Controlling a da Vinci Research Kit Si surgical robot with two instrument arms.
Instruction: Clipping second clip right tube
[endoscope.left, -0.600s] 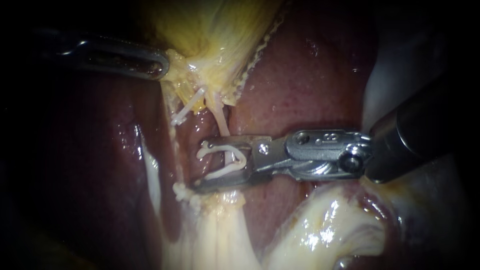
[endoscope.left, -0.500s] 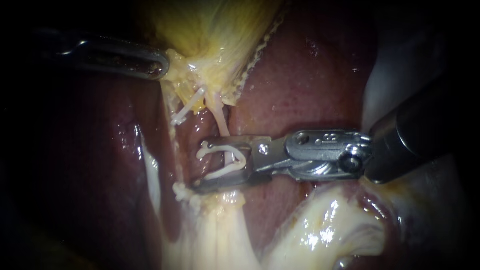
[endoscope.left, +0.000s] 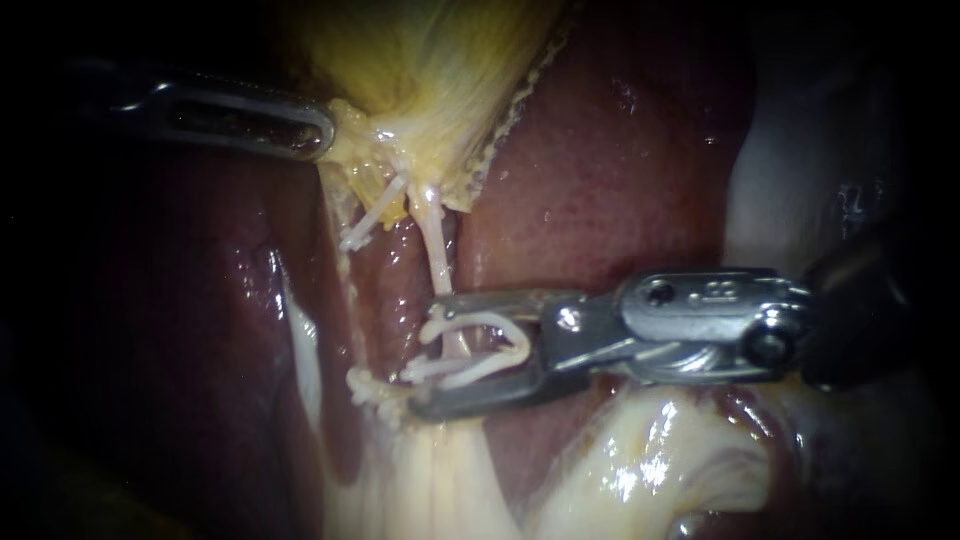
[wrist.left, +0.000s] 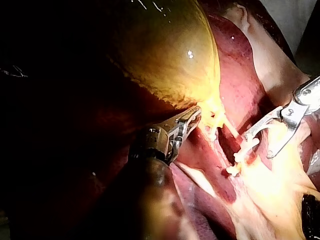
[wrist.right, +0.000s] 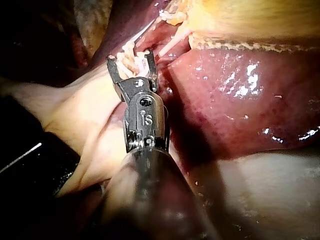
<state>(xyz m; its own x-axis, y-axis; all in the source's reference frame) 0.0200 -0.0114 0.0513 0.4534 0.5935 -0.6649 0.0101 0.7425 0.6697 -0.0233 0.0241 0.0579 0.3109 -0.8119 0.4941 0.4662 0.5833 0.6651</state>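
Observation:
My right instrument (endoscope.left: 428, 352) comes in from the right, its two jaws spread in front of the thin pale right tube (endoscope.left: 435, 245). A white clip (endoscope.left: 480, 320) sits held between those jaws, its legs in front of the tube with a gap still between them. In the right wrist view the same jaws (wrist.right: 130, 56) straddle whitish tissue. My left instrument (endoscope.left: 325, 130) is shut on the yellow gallbladder (endoscope.left: 430, 60) at its lower edge, holding it up. Another white clip (endoscope.left: 372, 213) sits on the thinner left tube.
Dark red liver (endoscope.left: 620, 170) lies behind and to the right of the tubes. Pale fatty tissue (endoscope.left: 640, 460) bulges just under the right instrument's shaft. A pale strand (endoscope.left: 300, 340) runs down the left beside the tubes.
My right instrument, with the clip in its jaws, has shifted right and slightly down along the tube. The left instrument holds still.

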